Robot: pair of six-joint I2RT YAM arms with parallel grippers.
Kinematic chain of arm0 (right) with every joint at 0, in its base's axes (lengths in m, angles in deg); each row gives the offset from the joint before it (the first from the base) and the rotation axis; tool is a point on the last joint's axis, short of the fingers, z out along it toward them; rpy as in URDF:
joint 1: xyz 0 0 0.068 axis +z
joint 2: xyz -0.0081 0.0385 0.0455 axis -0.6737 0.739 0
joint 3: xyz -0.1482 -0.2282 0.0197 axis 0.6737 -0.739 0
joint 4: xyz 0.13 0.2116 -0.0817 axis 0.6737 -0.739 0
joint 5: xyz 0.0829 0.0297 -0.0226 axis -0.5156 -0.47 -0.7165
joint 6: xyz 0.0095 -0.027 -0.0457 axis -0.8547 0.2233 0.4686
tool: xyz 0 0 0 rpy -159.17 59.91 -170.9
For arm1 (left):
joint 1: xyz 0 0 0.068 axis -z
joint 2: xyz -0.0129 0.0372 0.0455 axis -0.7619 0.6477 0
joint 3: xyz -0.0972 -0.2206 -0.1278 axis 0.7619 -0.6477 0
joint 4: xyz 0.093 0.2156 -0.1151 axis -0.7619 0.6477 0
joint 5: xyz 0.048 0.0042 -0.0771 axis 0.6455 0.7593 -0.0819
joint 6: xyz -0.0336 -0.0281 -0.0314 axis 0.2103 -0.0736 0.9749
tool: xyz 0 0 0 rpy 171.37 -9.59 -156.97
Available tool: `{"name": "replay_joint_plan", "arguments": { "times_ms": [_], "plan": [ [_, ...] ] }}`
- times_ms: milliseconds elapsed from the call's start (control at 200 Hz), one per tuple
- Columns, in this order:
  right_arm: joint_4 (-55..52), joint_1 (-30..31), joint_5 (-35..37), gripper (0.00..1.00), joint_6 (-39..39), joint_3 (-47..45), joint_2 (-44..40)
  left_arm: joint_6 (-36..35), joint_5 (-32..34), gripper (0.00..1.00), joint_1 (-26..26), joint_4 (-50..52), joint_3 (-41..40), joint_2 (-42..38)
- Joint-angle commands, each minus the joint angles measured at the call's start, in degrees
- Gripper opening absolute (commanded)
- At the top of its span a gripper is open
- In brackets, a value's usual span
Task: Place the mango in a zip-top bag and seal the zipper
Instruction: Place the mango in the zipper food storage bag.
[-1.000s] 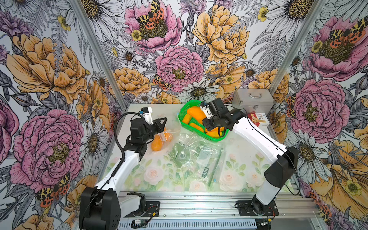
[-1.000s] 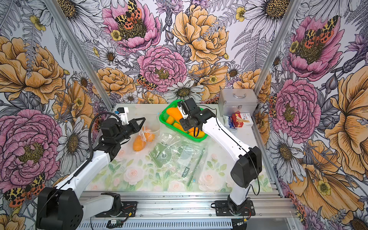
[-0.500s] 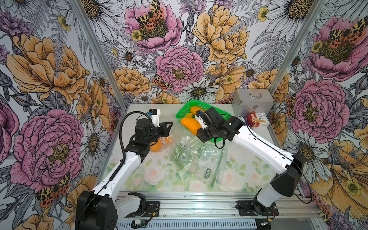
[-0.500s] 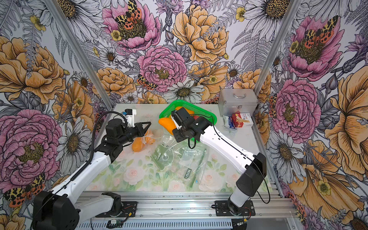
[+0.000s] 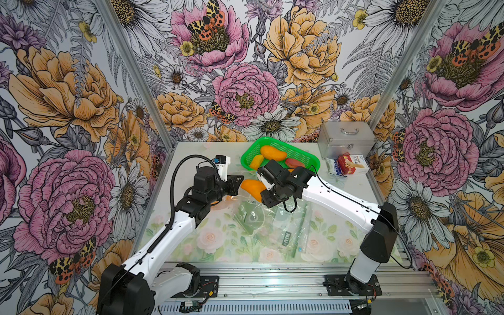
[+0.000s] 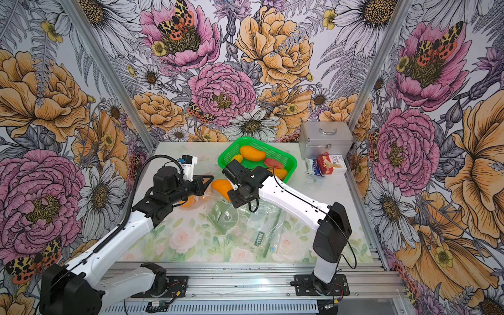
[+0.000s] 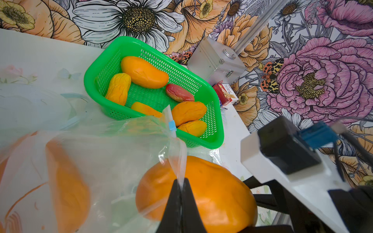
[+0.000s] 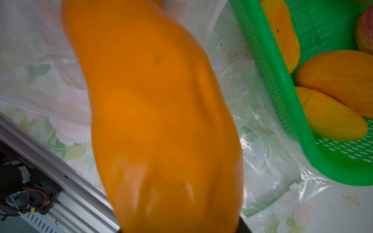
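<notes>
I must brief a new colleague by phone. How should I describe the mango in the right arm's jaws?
Find the green basket at the back of the table. In front of it, the right arm's jaws hold an orange mango beside the zip-top bag. It alone is gripped; the other mangoes lie in the basket or bag.

The right pincer (image 5: 262, 188), gripping the mango (image 5: 252, 186), sits nearly tip to tip with the left pincer (image 5: 241, 179), which pinches the rim of the bag (image 7: 113, 153); little room lies between. The green basket (image 7: 88, 80) stands close behind the right pincer, loose bags (image 5: 272, 226) lie beneath its wrist, and bare surface (image 5: 210, 148) stretches beyond the left pincer.
</notes>
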Motion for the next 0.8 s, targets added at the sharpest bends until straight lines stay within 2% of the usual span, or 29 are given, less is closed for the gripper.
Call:
{"name": "replay_joint_plan", "arguments": {
  "times_ms": [0,325,480,691,796],
  "plan": [
    [-0.16,0.06,-0.56,0.00,-1.40,2.53,2.12,-1.65,2.52,0.00,1.77,1.33,-0.22,-2.40],
    [0.10,-0.01,-0.82,0.02,-1.88,9.85,7.06,-0.01,5.50,0.00,5.01,1.18,-3.66,-4.13],
    [0.19,0.01,-1.04,0.13,-2.05,11.83,7.64,0.43,5.64,0.00,5.01,0.44,-4.64,-3.55],
    [1.17,-0.01,-0.82,0.22,-2.29,15.95,11.66,3.06,3.07,0.00,5.05,-3.31,-4.60,-2.58],
    [2.63,-0.11,-1.06,0.32,-2.92,16.88,12.82,4.39,3.09,0.00,4.99,-3.89,-4.49,-2.99]
  ]
}}
